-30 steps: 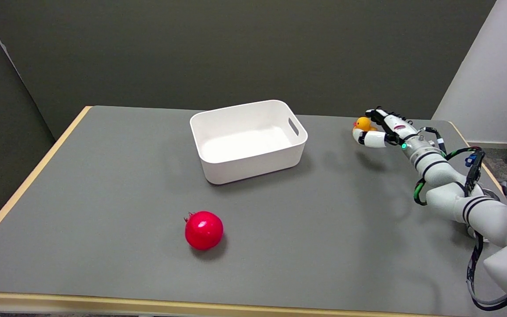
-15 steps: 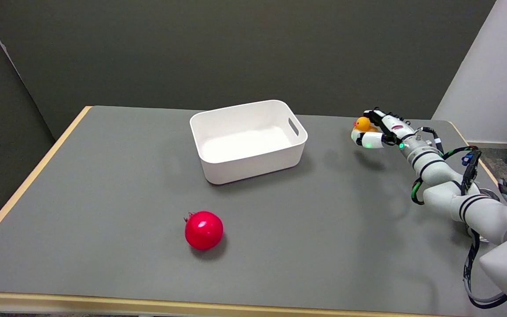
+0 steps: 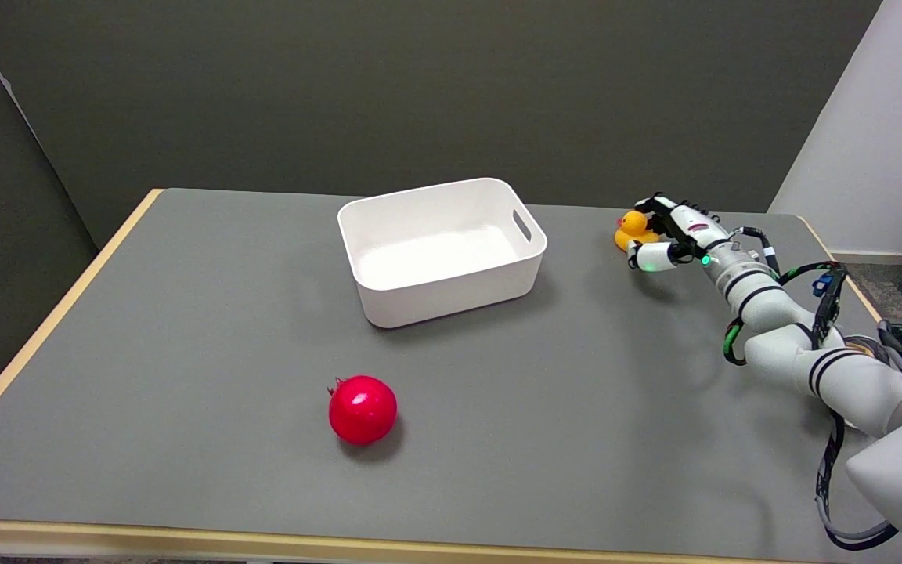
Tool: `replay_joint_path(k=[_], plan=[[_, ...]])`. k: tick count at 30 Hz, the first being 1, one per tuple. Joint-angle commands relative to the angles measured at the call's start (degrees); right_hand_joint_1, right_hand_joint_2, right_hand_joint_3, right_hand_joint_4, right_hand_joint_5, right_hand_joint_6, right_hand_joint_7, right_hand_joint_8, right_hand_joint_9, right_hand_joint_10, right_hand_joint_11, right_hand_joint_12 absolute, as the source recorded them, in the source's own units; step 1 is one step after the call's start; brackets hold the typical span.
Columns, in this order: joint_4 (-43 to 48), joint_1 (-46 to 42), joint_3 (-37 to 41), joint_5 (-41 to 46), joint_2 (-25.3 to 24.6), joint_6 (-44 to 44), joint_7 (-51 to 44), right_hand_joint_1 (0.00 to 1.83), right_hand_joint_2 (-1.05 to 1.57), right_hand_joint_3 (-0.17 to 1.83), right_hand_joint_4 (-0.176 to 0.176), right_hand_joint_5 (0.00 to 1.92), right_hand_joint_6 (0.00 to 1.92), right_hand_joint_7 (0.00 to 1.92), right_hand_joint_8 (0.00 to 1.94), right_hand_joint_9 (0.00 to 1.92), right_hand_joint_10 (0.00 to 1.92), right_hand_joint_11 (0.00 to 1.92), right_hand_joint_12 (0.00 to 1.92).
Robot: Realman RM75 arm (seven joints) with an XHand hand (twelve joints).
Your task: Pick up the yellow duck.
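Right hand [image 3: 674, 235] curled around yellow duck [image 3: 633, 228], fingers behind it, thumb in front, firm hold or not unclear; duck right of white bin [image 3: 441, 249], low, on or near grey table [image 3: 185, 352].

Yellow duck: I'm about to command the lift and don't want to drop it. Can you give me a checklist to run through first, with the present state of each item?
1. Right hand at the yellow duck: ok, its fingers curl around it.
2. Firm hold on the duck: cannot tell; the contact is too small to see.
3. Duck clear of the table: cannot tell; it sits low, on or near the surface.
4. Space above for lifting: ok, nothing hangs over the hand.
5. White bin out of the way: ok, it stands apart, picture-left of the duck.
6. Red pomegranate out of the way: ok, far off near the front edge.
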Motion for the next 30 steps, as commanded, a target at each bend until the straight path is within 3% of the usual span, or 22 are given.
replay_joint_path(k=[1, 12, 13, 15, 16, 20, 30], plan=[[1.52, -0.31, -0.34, -0.24, -0.59, -0.18, -0.06, 0.77, 0.79, 0.90, 0.049, 0.33, 0.84, 0.58, 0.75, 0.49, 0.99, 0.18, 1.30], [2.91, -0.47, -0.14, 0.08, -0.59, 0.49, -0.18, 0.83, 0.81, 0.86, 0.058, 0.37, 1.10, 0.62, 0.91, 0.53, 1.10, 0.20, 1.36], [3.10, -0.48, -0.01, 0.09, -0.59, 0.69, -0.42, 0.83, 0.85, 0.82, 0.061, 0.39, 1.16, 0.62, 0.93, 0.54, 1.11, 0.20, 1.36], [4.23, -0.81, 0.59, 0.16, -0.57, 1.61, -2.29, 0.81, 1.21, 0.32, 0.096, 0.53, 1.62, 0.63, 0.99, 0.56, 1.16, 0.20, 1.39], [4.63, -0.92, 0.89, 0.16, -0.51, 1.82, -2.99, 0.81, 1.23, 0.27, 0.096, 0.55, 1.65, 0.64, 1.01, 0.56, 1.17, 0.20, 1.40], [7.95, -2.12, 3.09, 0.16, -0.25, 2.34, -5.30, 0.87, 1.19, 0.33, 0.059, 0.59, 1.62, 0.66, 1.15, 0.59, 1.23, 0.21, 1.45], [11.39, -3.28, 4.56, 0.16, 0.14, 3.33, -6.77, 0.90, 1.14, 0.38, 0.026, 0.62, 1.59, 0.67, 1.25, 0.62, 1.27, 0.20, 1.54]])
